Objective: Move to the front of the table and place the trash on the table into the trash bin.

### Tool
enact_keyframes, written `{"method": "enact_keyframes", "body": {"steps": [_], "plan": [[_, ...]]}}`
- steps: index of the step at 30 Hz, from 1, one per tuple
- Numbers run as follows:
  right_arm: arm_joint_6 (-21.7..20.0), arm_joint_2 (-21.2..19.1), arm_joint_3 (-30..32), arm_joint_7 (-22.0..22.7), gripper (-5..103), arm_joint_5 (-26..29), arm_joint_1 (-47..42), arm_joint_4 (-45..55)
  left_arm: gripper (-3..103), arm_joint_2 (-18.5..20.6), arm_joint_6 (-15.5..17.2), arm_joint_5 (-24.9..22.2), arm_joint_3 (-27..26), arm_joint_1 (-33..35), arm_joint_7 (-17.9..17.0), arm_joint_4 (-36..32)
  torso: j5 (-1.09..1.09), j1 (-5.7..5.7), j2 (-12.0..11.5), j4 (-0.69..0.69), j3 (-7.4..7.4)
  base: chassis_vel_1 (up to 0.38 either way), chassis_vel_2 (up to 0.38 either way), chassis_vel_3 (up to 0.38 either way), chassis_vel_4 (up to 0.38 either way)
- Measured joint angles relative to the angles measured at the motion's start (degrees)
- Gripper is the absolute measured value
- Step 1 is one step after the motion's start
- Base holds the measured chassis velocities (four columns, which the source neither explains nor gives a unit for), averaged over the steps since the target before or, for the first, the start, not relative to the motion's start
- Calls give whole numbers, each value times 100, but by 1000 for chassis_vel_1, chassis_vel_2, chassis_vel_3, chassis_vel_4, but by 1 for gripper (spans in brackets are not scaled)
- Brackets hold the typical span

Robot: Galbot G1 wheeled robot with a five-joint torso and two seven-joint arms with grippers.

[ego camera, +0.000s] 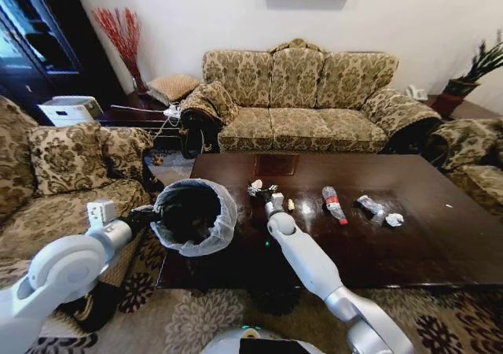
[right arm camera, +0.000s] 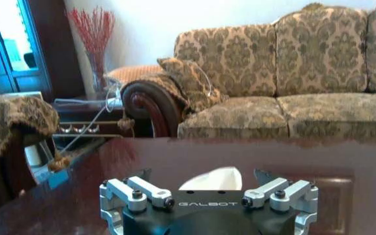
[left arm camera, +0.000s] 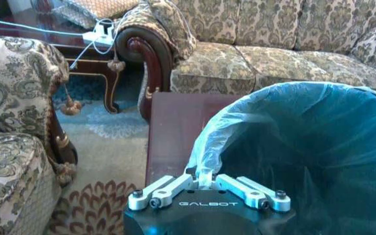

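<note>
My left gripper (ego camera: 151,212) (left arm camera: 205,180) is shut on the bag-lined rim of the trash bin (ego camera: 193,215) (left arm camera: 305,147) and holds it tilted at the left end of the table (ego camera: 409,252). My right gripper (ego camera: 263,191) (right arm camera: 202,174) is open low over the table (right arm camera: 240,156), with a white paper cup (ego camera: 256,184) (right arm camera: 214,179) between its spread fingers. Further right on the tabletop lie a clear bottle with a red label (ego camera: 333,203), a silvery wrapper (ego camera: 368,206), crumpled white paper (ego camera: 394,219) and a small scrap (ego camera: 291,204).
A patterned sofa (ego camera: 306,102) stands behind the table. One armchair (ego camera: 63,181) is at the left and another (ego camera: 471,161) at the right. A side table with cables (left arm camera: 96,39) fills the far left corner. Patterned carpet (ego camera: 196,315) lies in front.
</note>
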Motion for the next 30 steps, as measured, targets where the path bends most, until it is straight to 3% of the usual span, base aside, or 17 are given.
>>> {"method": "enact_keyframes", "body": {"steps": [8,9,11,14,18,20,22,25,27,29,30], "plan": [[-225,177,16,65,101,37,143,-322,0,13,-16,-2,44,-15,0,16,0,12,-5,-3,5,0,0,0,0],[-264,233,16,65,94,62,201,-439,0,16,-18,-3,51,-15,3,23,0,12,-5,-3,5,0,0,0,0],[-272,257,14,60,94,73,225,-495,0,17,-20,-2,52,-14,4,25,1,11,-5,-3,5,0,0,0,0],[-273,336,1,13,85,92,304,-698,0,21,-42,-3,57,-10,15,36,0,6,-4,-2,3,0,0,0,0],[-262,481,-42,-37,63,30,411,-1059,0,29,-56,-3,100,-14,27,65,0,8,-4,-1,3,0,0,0,0],[-252,500,-40,-47,63,23,421,-1111,0,33,-57,-3,103,-14,29,70,0,9,-5,-1,4,0,0,0,0],[-242,513,-35,-57,53,23,442,-1181,0,48,-61,-3,104,-14,36,95,1,9,-4,-2,3,0,0,0,0],[-236,513,-34,-63,47,27,461,-1210,0,57,-65,-3,104,-14,40,105,1,8,-4,-2,3,0,0,0,0],[-229,513,-34,-82,32,33,515,-1285,0,67,-74,-3,117,-26,49,121,0,8,-4,-1,3,0,0,0,0],[-231,513,-34,-86,32,33,529,-1307,0,67,-77,-3,123,-30,51,128,0,8,-4,-1,3,0,0,0,0],[-235,513,-31,-87,26,33,543,-1328,0,66,-80,-3,129,-32,53,136,0,8,-4,-1,3,0,0,0,0]]}}
